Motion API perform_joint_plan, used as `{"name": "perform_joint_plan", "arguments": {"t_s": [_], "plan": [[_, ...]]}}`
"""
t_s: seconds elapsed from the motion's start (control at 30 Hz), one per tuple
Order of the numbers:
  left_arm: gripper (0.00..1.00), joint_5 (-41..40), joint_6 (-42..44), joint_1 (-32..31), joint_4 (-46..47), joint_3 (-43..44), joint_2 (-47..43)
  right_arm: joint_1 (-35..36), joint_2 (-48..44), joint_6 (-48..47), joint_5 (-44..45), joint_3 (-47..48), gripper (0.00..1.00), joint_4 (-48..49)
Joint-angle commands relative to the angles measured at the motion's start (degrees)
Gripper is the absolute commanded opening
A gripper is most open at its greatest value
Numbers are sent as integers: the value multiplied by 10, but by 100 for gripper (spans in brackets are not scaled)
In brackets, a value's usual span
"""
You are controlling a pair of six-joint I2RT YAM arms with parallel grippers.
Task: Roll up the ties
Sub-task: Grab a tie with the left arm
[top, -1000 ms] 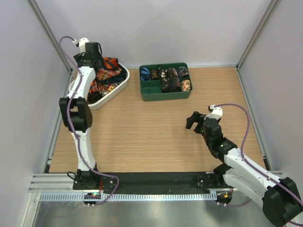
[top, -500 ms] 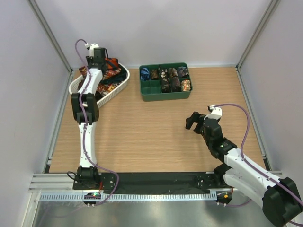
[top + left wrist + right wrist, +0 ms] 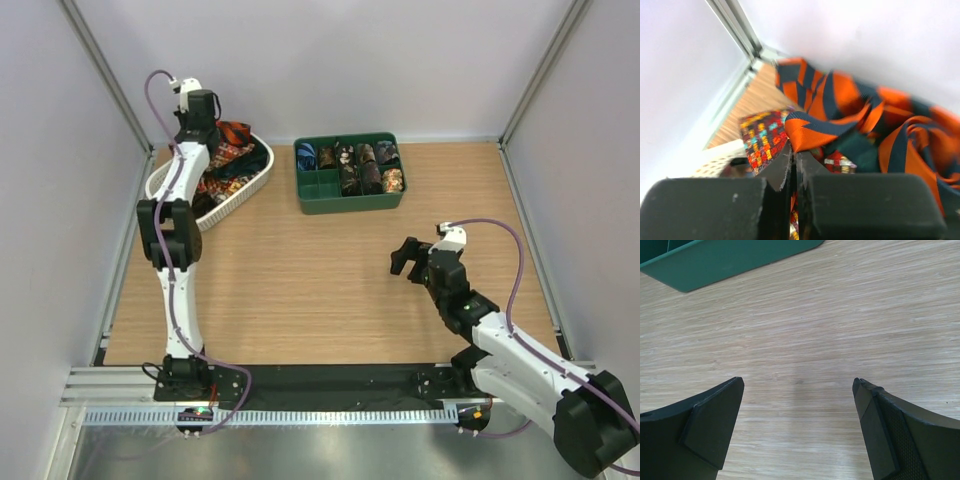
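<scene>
Only the left wrist view shows the grip. There the left fingers (image 3: 777,172) are pressed together on a fold of the orange-and-navy striped tie (image 3: 840,107), with a sliver of orange in the slit between them. A multicoloured checked tie (image 3: 762,140) lies just beside that fold, over the rim of the white slotted basket (image 3: 715,161).

From above, those fingers are hard to pick out against the heap. That view gives the layout instead. The basket (image 3: 240,190) sits in the far-left corner of the surface (image 3: 300,290), close to the left wall (image 3: 60,200), and the striped tie (image 3: 235,131) is at its far end. The green compartment tray (image 3: 350,205) stands just to the right, with rolled ties (image 3: 365,165) in its cells.

The right fingers (image 3: 715,415) stand wide apart over bare wood, the tray's corner (image 3: 715,265) ahead of them. A wide stretch of wood lies between basket and right fingers (image 3: 402,258).
</scene>
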Motion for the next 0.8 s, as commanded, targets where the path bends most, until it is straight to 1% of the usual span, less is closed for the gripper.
{"name": "perform_joint_plan", "arguments": {"t_s": [0.0,0.17,0.3,0.33,0.37,0.4,0.43,0.5,0.53,0.57,0.6,0.63,0.7,0.77], "plan": [[1,-9,-1,1,53,1,-109,0,5,-7,-4,7,100,30],[0,26,-32,-1,54,-25,-174,0,8,-10,-10,9,100,30],[0,34,-42,-8,42,-43,-216,0,9,-10,-10,9,100,30],[3,33,-51,-9,41,-63,-235,0,11,-10,-9,9,100,30],[15,36,-58,-10,39,-75,-246,0,12,-10,-8,10,100,30],[24,41,-68,-10,34,-87,-254,0,13,-10,-9,11,100,29],[28,47,-77,-10,33,-119,-271,0,16,-10,-9,12,100,30],[29,61,-100,-10,33,-155,-283,0,18,-10,-11,12,100,30],[32,62,-109,-10,33,-173,-290,0,17,-10,-11,13,100,30],[38,66,-124,-10,38,-210,-299,0,22,-10,-11,13,100,30],[45,76,-126,-10,42,-225,-304,0,23,-10,-11,14,100,30],[56,79,-126,-10,47,-238,-305,0,24,-11,-12,14,100,30],[61,82,-118,-9,53,-258,-303,0,24,-10,-11,13,100,31],[43,96,-106,-9,48,-256,-293,0,26,-10,-12,13,100,31]]}}
